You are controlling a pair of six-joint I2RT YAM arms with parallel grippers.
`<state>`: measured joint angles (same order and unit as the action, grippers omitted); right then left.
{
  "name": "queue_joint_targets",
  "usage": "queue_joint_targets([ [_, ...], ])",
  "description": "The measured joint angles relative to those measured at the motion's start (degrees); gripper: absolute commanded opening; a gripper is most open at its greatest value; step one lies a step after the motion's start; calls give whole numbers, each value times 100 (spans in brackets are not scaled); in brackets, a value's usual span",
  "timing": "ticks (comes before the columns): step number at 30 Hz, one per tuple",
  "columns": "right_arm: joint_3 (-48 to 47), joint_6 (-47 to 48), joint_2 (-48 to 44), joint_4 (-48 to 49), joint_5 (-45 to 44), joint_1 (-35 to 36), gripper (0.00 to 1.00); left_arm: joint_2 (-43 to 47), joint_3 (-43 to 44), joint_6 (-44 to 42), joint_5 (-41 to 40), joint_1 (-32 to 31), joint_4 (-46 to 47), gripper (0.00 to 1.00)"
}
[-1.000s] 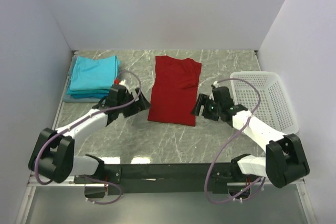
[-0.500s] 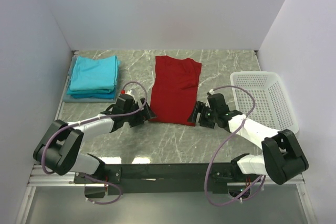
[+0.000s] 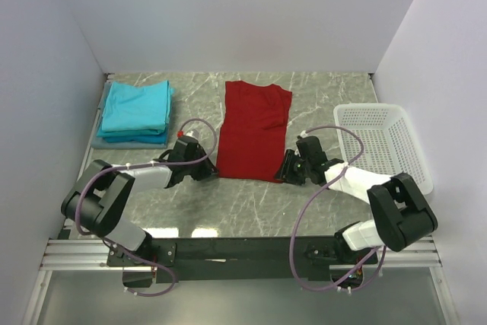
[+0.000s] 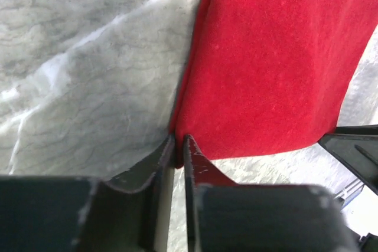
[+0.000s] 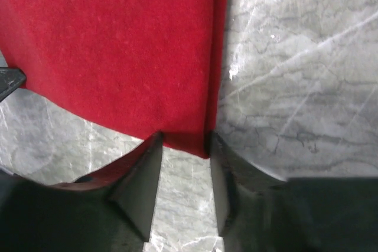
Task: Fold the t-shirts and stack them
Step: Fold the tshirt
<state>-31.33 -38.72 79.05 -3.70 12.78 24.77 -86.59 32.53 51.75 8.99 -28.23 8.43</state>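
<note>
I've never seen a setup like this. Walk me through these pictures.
Two robot arms are bolted at the near edge of a marble table. The wide picture looks down from above; the two close-ups come from a camera on each wrist. On the table lie a dark red t-shirt, a stack of folded teal t-shirts and a white basket. The left gripper pinches the red shirt's near corner; the right gripper is open, straddling the other near corner.

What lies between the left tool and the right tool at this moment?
The near hem of the red t-shirt. The top external view shows the left tool at its near-left corner and the right tool at its near-right corner, with cloth spanning between.
</note>
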Motion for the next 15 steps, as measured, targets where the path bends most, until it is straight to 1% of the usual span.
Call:
queue_joint_targets([
  [1, 0, -11, 35, 48, 20, 0, 40, -33, 11, 4, 15, 0, 20, 4],
  [2, 0, -22, 63, 79, 20, 0, 39, -72, 31, 7, 26, 0, 39, 1],
  [3, 0, -35, 96, 114, 46, 0, 37, -103, 55, 7, 39, 0, 63, 1],
  [5, 0, -35, 136, 162, 50, 0, 25, -146, 92, 2, 72, 0, 85, 1],
  [7, 0, -44, 184, 162, 44, 0, 16, -175, 109, 0, 83, 0, 92, 1],
  [9, 0, -46, 214, 162, 42, 2, 13, -201, 131, 0, 101, 0, 98, 1],
  [13, 31, -42, 208, 181, 57, 7, 0, -216, 133, -20, 170, 0, 127, 1],
  [15, 131, -48, 127, 236, 74, 24, 0, -199, 103, -20, 175, -9, 155, 1],
])
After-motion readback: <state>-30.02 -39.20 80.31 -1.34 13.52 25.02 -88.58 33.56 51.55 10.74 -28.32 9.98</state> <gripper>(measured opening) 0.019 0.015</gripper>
